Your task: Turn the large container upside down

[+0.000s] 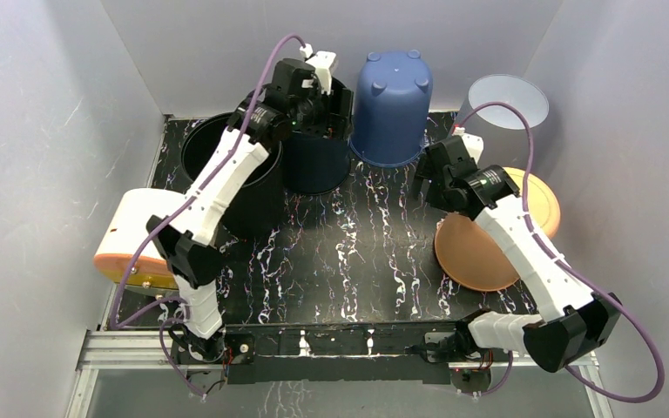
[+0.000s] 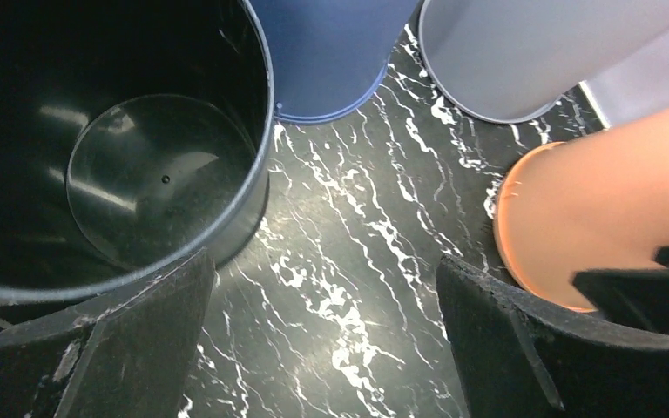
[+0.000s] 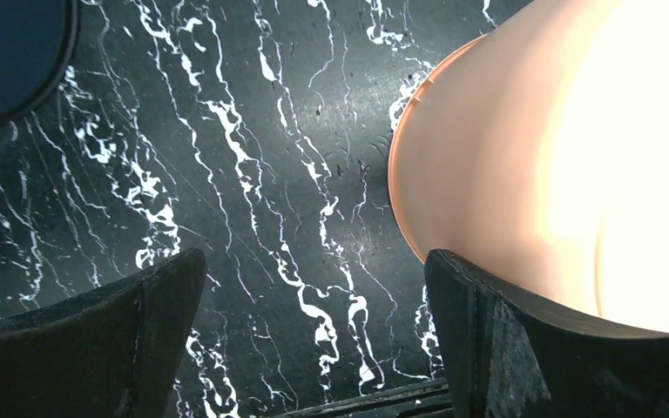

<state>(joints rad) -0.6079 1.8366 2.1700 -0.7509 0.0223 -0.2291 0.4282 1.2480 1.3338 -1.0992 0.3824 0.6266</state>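
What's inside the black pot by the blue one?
Nothing visible: the black pot shows a bare floor with one tiny dot. Its left part is out of frame; left fingers cover the near wall.

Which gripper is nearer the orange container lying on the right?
Right. The right gripper hovers just beside the orange container; the left gripper is across the table, over a dark container.

Six containers, one of each: large black container point(image 1: 200, 148), smaller dark container point(image 1: 318, 170), blue container point(image 1: 392, 109), grey container point(image 1: 507, 100), orange container point(image 1: 479, 252), white container point(image 1: 139, 222).

Even bright light, blown-out glare across the orange tub point(image 3: 523, 174).
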